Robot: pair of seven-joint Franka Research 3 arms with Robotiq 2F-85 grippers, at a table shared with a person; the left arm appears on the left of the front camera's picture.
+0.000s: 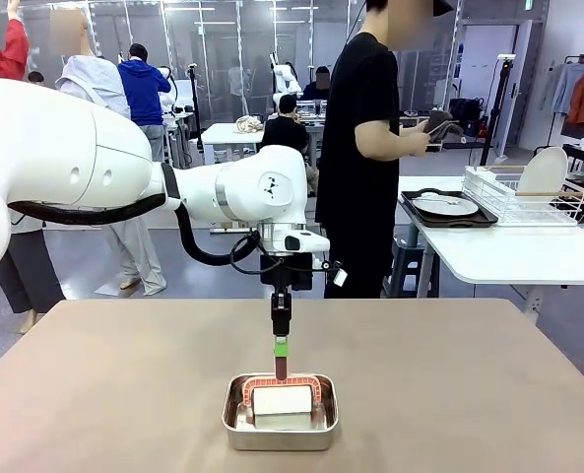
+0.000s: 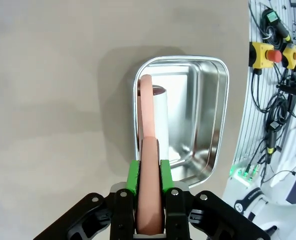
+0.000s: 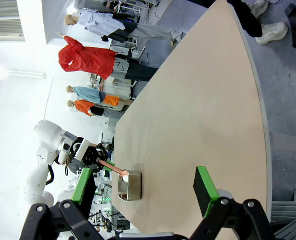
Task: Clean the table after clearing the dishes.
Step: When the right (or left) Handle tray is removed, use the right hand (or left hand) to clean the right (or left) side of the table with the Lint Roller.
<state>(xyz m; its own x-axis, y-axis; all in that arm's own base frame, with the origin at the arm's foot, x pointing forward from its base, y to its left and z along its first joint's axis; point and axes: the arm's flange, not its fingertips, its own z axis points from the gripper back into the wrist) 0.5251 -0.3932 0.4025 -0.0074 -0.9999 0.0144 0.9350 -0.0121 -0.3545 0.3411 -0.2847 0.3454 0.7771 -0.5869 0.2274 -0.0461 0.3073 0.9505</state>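
The left gripper (image 1: 281,347) hangs vertically over the steel pan (image 1: 234,426) at the near middle of the table (image 1: 469,394), jaws clamped across the reddish handle (image 2: 148,125) of what appears to be a white cleaning roller (image 1: 282,400), while the right gripper (image 3: 144,182) stands well apart, jaws spread.

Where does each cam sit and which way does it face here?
Front: fixed on the robot's side, facing across the table at a standing person; the left arm enters from picture left, left gripper above the steel pan.
Left wrist: on that arm, facing straight down; green pads shut on the reddish handle in the pan.
Right wrist: rolled sideways, facing along the table; right gripper open.
Shared: all three show pan and handle.
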